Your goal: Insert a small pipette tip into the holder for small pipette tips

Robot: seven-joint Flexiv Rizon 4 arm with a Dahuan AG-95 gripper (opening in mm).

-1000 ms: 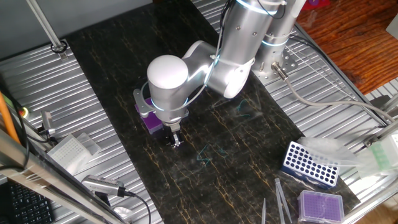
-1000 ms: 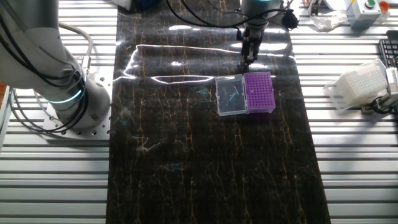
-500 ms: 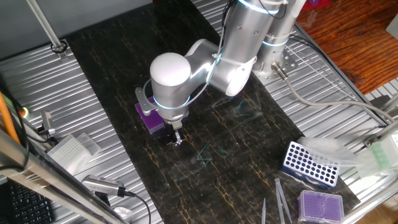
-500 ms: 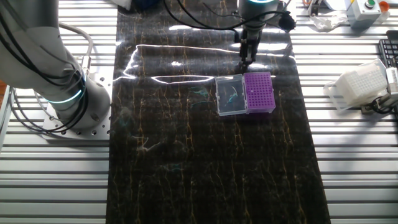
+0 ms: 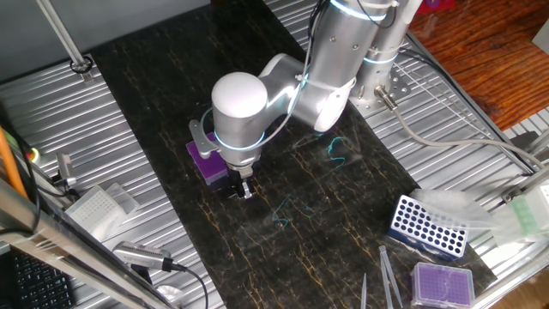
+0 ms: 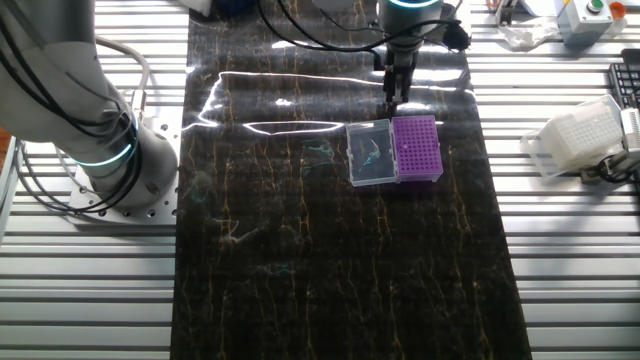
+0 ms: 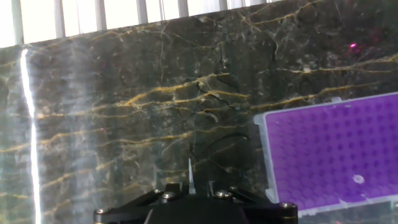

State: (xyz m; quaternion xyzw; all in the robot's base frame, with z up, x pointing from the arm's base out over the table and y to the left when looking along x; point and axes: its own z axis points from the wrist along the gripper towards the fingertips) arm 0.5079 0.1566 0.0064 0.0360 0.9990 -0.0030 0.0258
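Right now my pincer is clamped on a small pipette tip, thin and clear, sticking straight out between the fingers. Holder for small pipette tips sits on the dark marble mat, purple grid up, clear lid flat open at its 9 o'clock in the other fixed view. Pincer hangs near the holder's 11 o'clock, off it, not touching. Blue rack sits well apart.
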